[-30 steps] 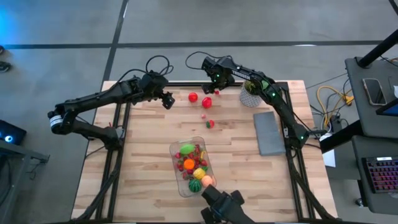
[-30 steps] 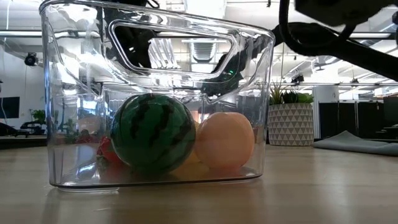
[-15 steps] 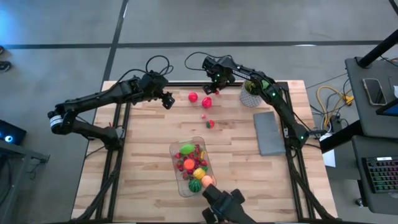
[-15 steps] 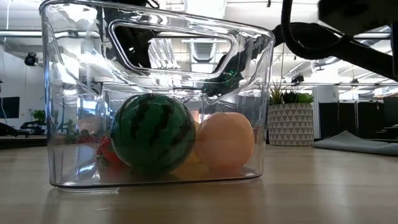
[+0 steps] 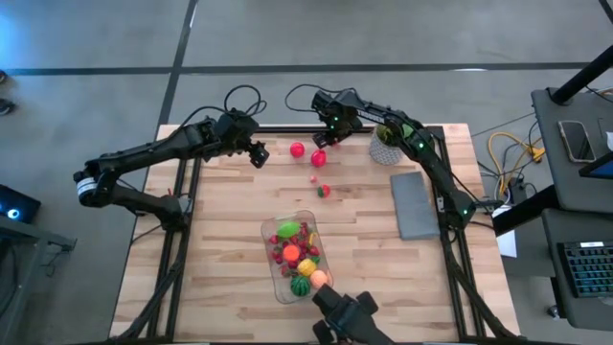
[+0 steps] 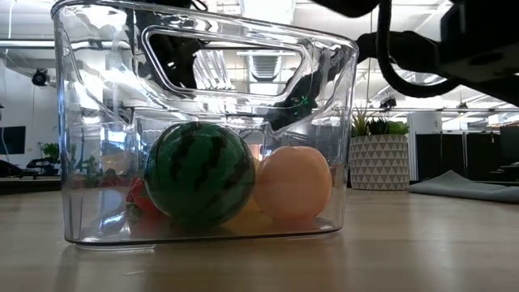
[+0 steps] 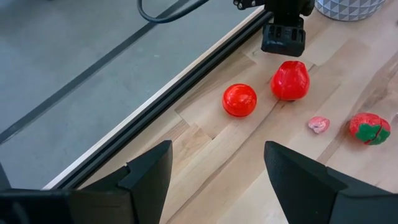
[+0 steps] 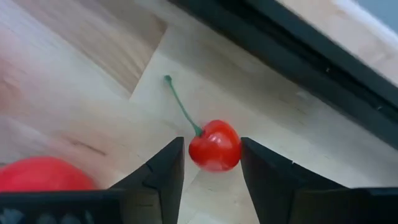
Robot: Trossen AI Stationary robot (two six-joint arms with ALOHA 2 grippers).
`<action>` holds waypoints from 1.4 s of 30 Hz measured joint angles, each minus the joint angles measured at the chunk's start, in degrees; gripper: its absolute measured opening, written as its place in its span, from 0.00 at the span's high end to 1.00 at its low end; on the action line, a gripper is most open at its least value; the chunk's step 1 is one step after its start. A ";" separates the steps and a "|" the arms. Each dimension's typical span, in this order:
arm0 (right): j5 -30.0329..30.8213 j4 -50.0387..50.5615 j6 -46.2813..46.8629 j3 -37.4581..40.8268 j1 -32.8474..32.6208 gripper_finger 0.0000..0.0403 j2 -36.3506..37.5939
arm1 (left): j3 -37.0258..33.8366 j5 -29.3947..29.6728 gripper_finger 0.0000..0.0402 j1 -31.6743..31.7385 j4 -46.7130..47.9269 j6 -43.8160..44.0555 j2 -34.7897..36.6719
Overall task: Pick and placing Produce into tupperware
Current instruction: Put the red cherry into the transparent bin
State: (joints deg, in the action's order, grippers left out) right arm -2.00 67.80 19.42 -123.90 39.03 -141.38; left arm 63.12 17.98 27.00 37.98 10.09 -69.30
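Observation:
The clear tupperware (image 5: 267, 240) stands near the table's near edge. It holds several toy pieces, among them a watermelon ball (image 6: 199, 173) and a peach ball (image 6: 292, 183). A red tomato (image 5: 298, 149), a red pepper (image 5: 318, 158), a pink scrap (image 5: 313, 178) and a strawberry (image 5: 324, 190) lie loose on the far half. My right gripper (image 8: 211, 158) is low at the far edge, open, with its fingers on either side of a red cherry (image 8: 215, 145) that lies on the wood. My left gripper (image 7: 217, 168) hovers open to the left of the tomato (image 7: 239, 99). My right gripper comes at the cherry from above, almost straight down. One finger (image 8: 168, 168) stands at each side of its round body (image 8: 215, 145), and its green stem points away from the fingers. The gaps are very narrow, and I cannot tell whether either finger touches it.
A white patterned pot with a green plant (image 5: 385, 144) stands right of the right gripper. A flat grey slab (image 5: 417, 204) lies on the right side. A black frame rail (image 7: 186, 81) runs along the far edge. A camera mount (image 5: 345, 316) sits at the near edge.
The right arm has shifted slightly: in the low view its links sit lower than a second ago, but from above its gripper has hardly moved. The loose pieces and the container have stayed in place.

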 joint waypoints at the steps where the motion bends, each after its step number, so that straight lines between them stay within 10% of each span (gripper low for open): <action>1: 0.34 -0.24 -0.04 0.00 0.00 0.63 0.00 | -0.01 0.00 0.40 0.00 0.00 0.00 0.00; 42: -4.08 5.23 -3.16 -0.44 -4.87 0.74 10.99 | -0.06 0.02 0.40 0.00 -0.12 0.22 0.00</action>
State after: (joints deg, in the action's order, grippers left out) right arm -6.08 73.04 16.26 -124.33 34.16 -130.39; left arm 63.07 18.00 27.00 37.86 10.31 -69.30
